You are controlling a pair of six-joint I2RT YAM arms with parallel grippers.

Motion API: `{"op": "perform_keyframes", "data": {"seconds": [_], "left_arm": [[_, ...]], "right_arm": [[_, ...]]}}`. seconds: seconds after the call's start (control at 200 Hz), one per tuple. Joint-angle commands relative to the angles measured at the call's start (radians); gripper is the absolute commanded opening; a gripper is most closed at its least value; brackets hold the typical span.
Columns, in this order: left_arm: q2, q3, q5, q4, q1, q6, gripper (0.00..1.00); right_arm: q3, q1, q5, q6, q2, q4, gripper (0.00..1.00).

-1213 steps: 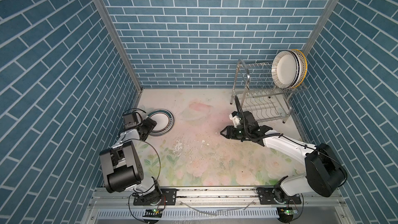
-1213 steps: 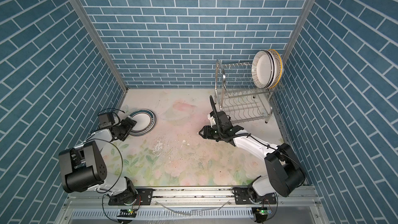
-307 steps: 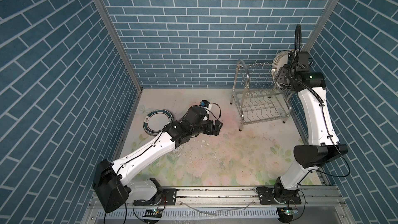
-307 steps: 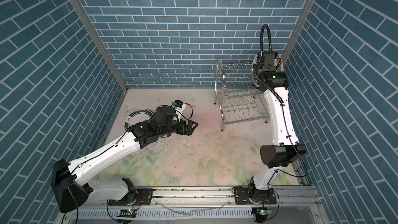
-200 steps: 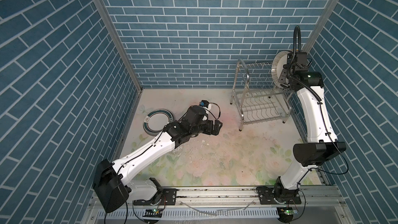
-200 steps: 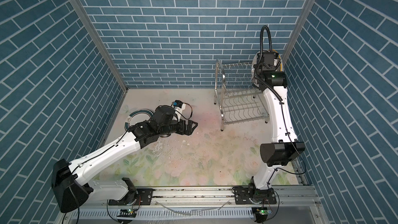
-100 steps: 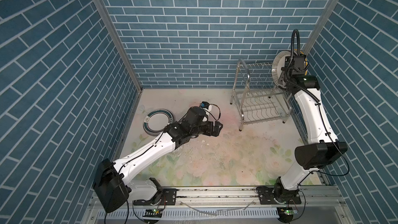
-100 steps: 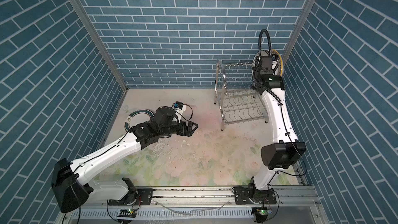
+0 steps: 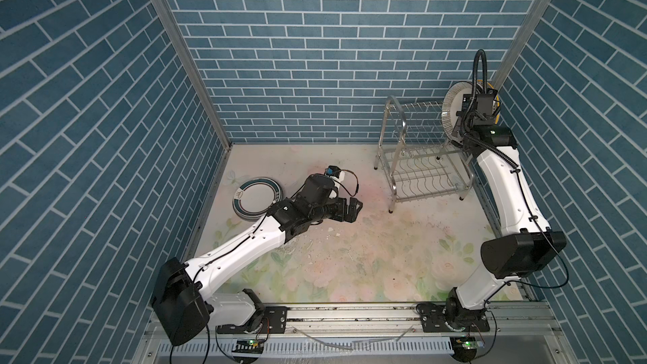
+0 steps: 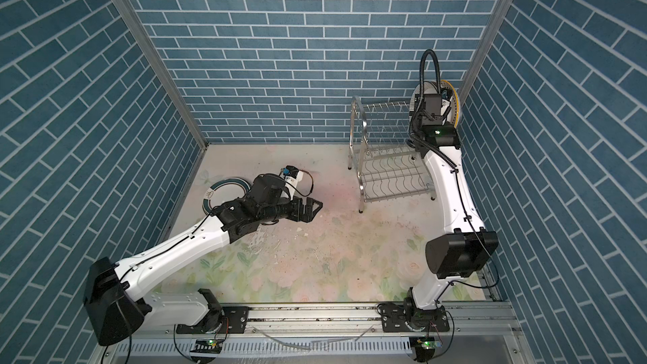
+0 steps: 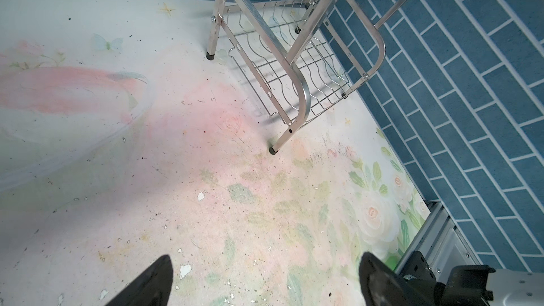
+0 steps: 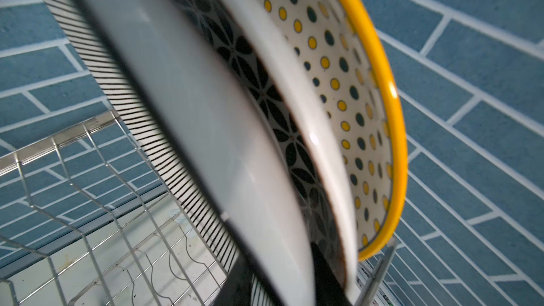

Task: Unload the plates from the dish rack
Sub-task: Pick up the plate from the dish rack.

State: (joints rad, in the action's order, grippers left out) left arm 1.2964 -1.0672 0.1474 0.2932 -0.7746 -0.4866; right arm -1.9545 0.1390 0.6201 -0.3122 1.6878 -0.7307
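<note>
Three plates (image 9: 451, 113) stand on edge at the right end of the dish rack (image 9: 420, 166), on its upper tier. In the right wrist view, the right gripper (image 12: 282, 284) has its black fingers (image 12: 323, 278) on either side of the striped plate (image 12: 188, 198), one of them between it and the lattice plate (image 12: 265, 98) (you cannot tell whether they clamp it). The right arm (image 9: 504, 183) reaches up steeply. The left gripper (image 11: 263, 281) hangs spread wide over the table (image 9: 350, 257), holding nothing. It is near the teal-banded plate (image 9: 257, 197), which lies flat. The left arm (image 9: 241, 243) stretches low.
</note>
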Motion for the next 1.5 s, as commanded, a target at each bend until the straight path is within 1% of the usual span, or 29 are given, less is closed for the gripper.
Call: {"op": "perform_keyframes", "data": {"seconds": [0.0,0.085,0.24,0.48,0.575,0.765,0.82,1.005,1.105,1.215,1.495], "left_arm": [[0.007,0.012,0.008,-0.015,0.007,-0.003,0.99],[0.009,0.015,0.007,-0.020,0.008,-0.007,0.99],[0.009,0.016,0.012,-0.025,0.012,-0.010,0.99],[0.007,0.024,0.024,-0.038,0.018,-0.014,0.99],[0.010,0.027,0.030,-0.043,0.021,-0.018,0.99],[0.004,0.032,0.032,-0.042,0.020,-0.023,0.99],[0.000,0.033,0.030,-0.040,0.021,-0.023,0.99],[0.000,0.039,0.031,-0.042,0.021,-0.023,0.99],[0.003,0.045,0.031,-0.048,0.021,-0.028,0.99],[0.010,0.051,0.028,-0.053,0.023,-0.038,0.99],[0.023,0.054,0.043,-0.069,0.023,-0.050,0.99]], "right_arm": [[0.035,0.005,-0.006,0.035,-0.014,0.061,0.29],[0.039,0.006,-0.005,0.040,-0.014,0.065,0.26],[0.064,0.005,-0.005,0.045,-0.022,0.095,0.25],[0.084,0.006,-0.012,0.053,-0.040,0.107,0.17],[0.092,0.005,-0.010,0.056,-0.048,0.113,0.16],[0.120,0.005,-0.001,0.059,-0.076,0.144,0.09],[0.126,0.004,0.005,0.058,-0.084,0.153,0.03],[0.152,0.005,0.012,0.058,-0.111,0.188,0.00],[0.175,0.006,0.013,0.061,-0.135,0.220,0.00],[0.160,0.007,0.013,0.061,-0.148,0.214,0.00],[0.188,0.013,0.077,0.102,-0.188,0.290,0.00]]}}
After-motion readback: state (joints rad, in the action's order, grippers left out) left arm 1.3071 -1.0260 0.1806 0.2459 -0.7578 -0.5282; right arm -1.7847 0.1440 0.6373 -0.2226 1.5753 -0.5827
